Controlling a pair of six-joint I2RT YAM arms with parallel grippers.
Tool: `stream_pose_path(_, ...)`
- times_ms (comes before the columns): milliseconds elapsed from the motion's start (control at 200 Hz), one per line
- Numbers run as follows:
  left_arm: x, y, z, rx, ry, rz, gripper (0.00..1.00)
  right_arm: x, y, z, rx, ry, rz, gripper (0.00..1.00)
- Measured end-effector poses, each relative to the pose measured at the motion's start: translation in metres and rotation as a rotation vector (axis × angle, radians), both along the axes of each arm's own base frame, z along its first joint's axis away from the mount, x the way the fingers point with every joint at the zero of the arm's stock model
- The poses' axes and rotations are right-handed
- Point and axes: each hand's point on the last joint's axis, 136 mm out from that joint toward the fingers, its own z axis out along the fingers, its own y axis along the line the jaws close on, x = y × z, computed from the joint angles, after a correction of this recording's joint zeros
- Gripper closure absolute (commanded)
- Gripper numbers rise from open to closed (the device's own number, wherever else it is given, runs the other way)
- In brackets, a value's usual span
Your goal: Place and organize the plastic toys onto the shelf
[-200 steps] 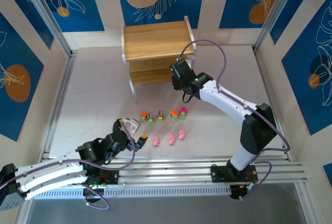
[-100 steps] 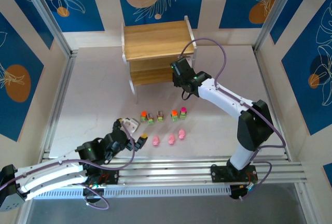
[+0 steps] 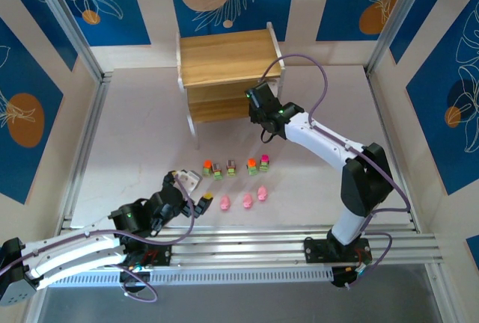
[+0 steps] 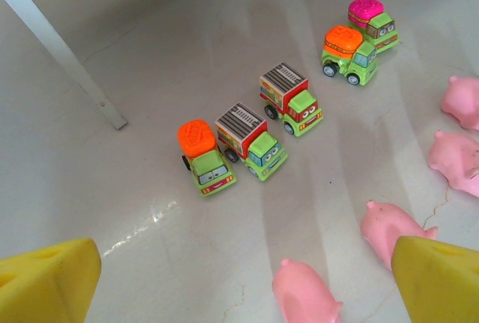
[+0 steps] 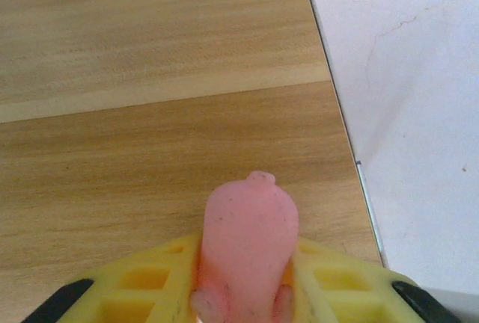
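From above, you see the shelf (image 3: 228, 61) at upper centre, with the right gripper (image 3: 256, 99) at its right front edge. The left gripper (image 3: 196, 192) sits lower left, beside the green trucks (image 3: 232, 166) and pink pigs (image 3: 245, 201) mid-frame.

Your left wrist view has yellow fingers (image 4: 49, 282) spread wide at the bottom corners, five trucks in the centre and four pigs at right.

Your right wrist view shows one pig (image 5: 248, 226) pinched between the fingers at lower centre, over the shelf's wooden board.
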Motion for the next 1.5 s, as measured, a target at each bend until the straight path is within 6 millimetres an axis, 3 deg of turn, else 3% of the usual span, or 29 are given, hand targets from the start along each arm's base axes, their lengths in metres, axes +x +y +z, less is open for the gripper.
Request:
stream_pose_path(505,0.0,0.0,0.0,-0.003,0.003,-0.004,0.01,0.007,-0.005,-0.003,0.029,-0.02,-0.079,0.68)
stream_pose_path(945,0.0,0.0,0.005,-0.024,-0.009,-0.002,0.01,0.014,-0.002,-0.005,0.039,-0.031,-0.1,0.56)
stream_pose_path(1135,0.0,0.0,0.006,-0.024,-0.01,-0.002,0.01,0.015,-0.002,-0.006,0.037,-0.031,-0.099,0.58)
stream_pose_path(1331,0.0,0.0,0.007,-0.03,-0.013,-0.002,0.01,0.018,-0.001,-0.005,0.024,-0.034,-0.098,0.69)
stream_pose_path(1501,0.0,0.0,0.007,-0.031,-0.014,-0.002,0.01,0.02,-0.002,-0.003,0.021,-0.039,-0.104,0.69)
